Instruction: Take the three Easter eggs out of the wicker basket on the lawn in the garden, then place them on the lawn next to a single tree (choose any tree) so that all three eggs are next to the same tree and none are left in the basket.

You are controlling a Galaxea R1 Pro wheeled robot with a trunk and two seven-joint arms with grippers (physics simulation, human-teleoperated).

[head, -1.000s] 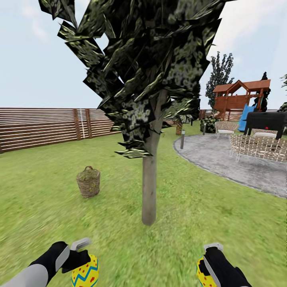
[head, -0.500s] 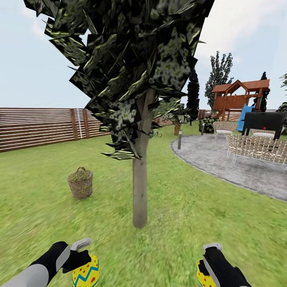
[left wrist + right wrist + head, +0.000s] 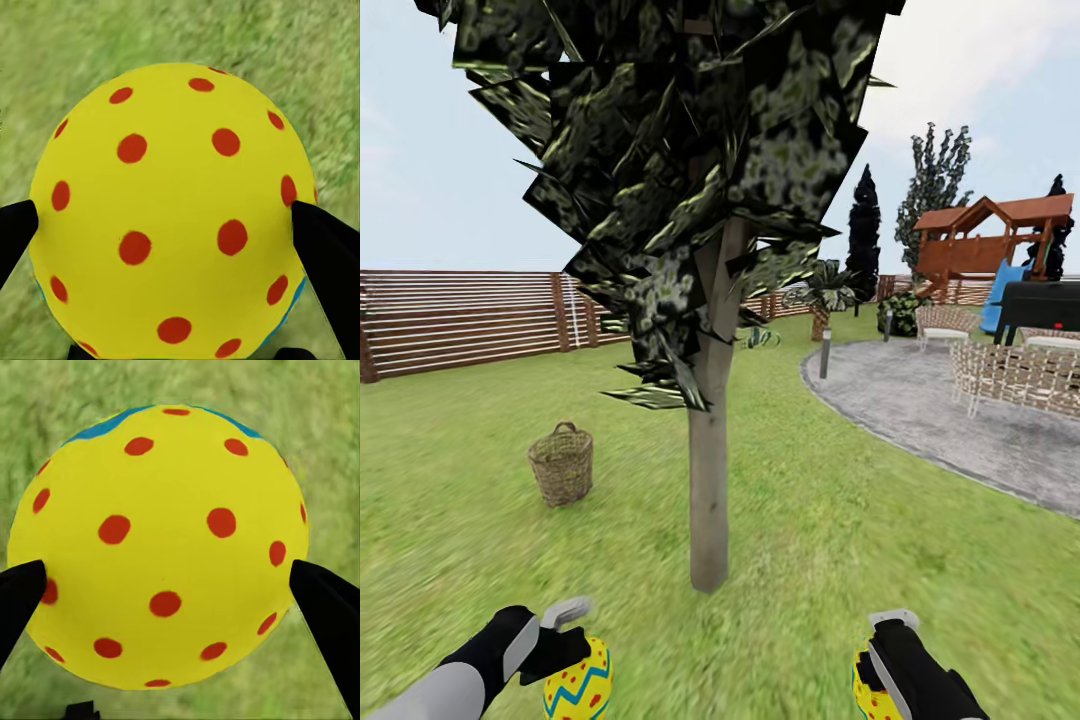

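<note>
A tree (image 3: 709,480) with a pale grey-beige trunk and dark, pale-flecked leaf clumps is seen straight ahead in the head view, rooted in the lawn (image 3: 840,540). The basket (image 3: 561,465) is set upright on the grass, to the left of the trunk and farther back, well apart from it; its contents cannot be made out.

The left pincer (image 3: 565,655) is held low at the near left, pinching an egg (image 3: 578,681) that is yellow with blue zigzag bands and red dots. In the left wrist view this egg (image 3: 171,214) is gripped between the two black fingers (image 3: 326,244), one on each flank, with grass beneath it.

The right pincer (image 3: 880,665) is held low at the near right, pinching a second egg (image 3: 869,693), of which a yellow, red-dotted edge is seen beside the black finger. In the right wrist view the second egg (image 3: 159,547) is clamped between black fingers (image 3: 328,607) over the grass, a blue band showing along its far edge.

Both eggs are carried above the lawn, near the foot of the tree. A slatted fence (image 3: 460,320) is seen behind the lawn; a grey patio (image 3: 950,420) with wicker furniture and a wooden play tower (image 3: 990,245) is seen on the right.
</note>
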